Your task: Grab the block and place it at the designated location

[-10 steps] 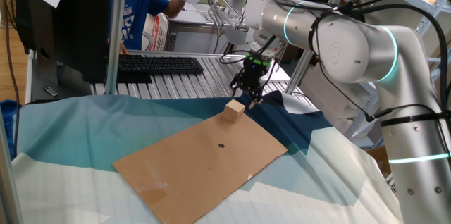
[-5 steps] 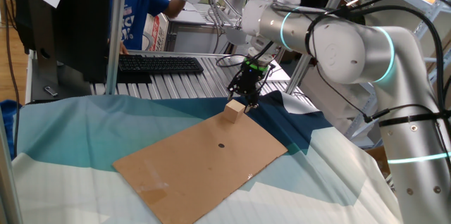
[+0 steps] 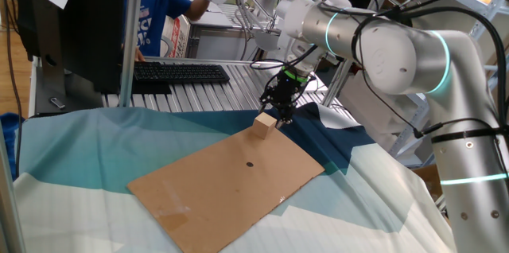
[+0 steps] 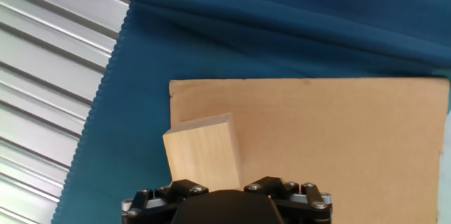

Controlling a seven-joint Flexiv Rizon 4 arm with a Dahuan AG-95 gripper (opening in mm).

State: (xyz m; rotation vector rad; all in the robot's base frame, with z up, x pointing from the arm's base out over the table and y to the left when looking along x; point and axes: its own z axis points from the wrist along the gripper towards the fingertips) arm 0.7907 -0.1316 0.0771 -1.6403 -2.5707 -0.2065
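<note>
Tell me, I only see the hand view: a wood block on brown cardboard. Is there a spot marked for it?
Observer: The fixed view shows a small dark dot near the middle of the cardboard.
Operator: Where's the block from it?
Observer: The block sits at the cardboard's far corner, away from the dot.
Operator: Is anybody around?
Observer: A person in a blue shirt is at the back, beyond a black keyboard.

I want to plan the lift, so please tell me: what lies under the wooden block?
The block rests on a brown cardboard sheet, near its corner; dark blue cloth lies beyond the sheet's edge. The cardboard directly beneath the block is covered.
</note>
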